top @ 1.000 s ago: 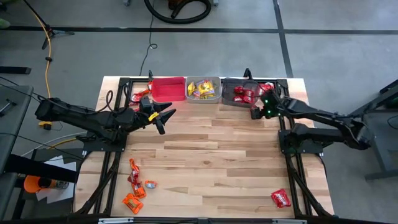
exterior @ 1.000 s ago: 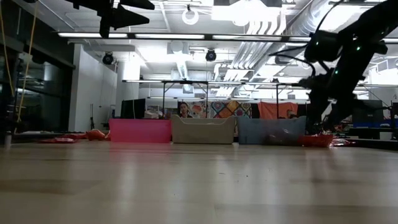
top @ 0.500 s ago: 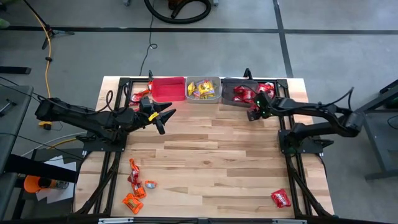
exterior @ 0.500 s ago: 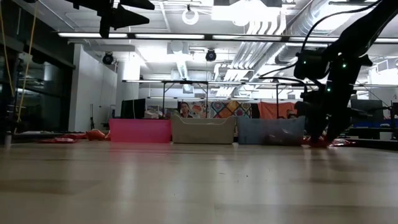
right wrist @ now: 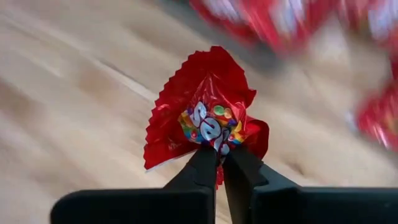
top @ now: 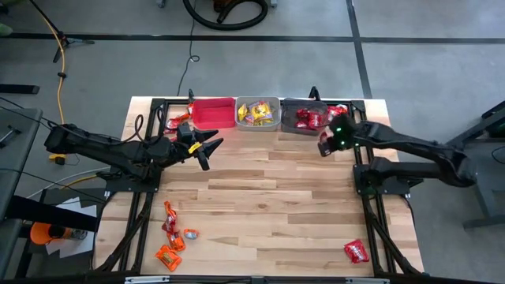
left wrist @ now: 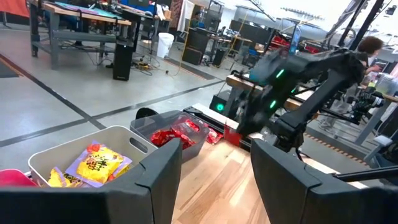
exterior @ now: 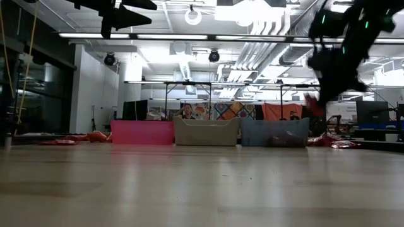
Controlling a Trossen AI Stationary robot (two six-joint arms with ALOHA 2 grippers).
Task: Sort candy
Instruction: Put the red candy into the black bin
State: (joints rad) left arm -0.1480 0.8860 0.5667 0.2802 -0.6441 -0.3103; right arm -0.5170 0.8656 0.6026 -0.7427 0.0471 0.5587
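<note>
Grey floor (top: 442, 47) with dark seams; ceiling ducts (exterior: 265, 25), strip lights.

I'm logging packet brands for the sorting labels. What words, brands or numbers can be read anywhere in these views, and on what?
None can be read with certainty.
Red candy packet pinched in the shut right gripper: white lettering and coloured dots, crumpled, not legible.
Yellow packets in the clear grey bin: printed, too blurred to read.
Red packets in the dark bin: too small.
Orange and red packets near the table's front left: too small.
</note>
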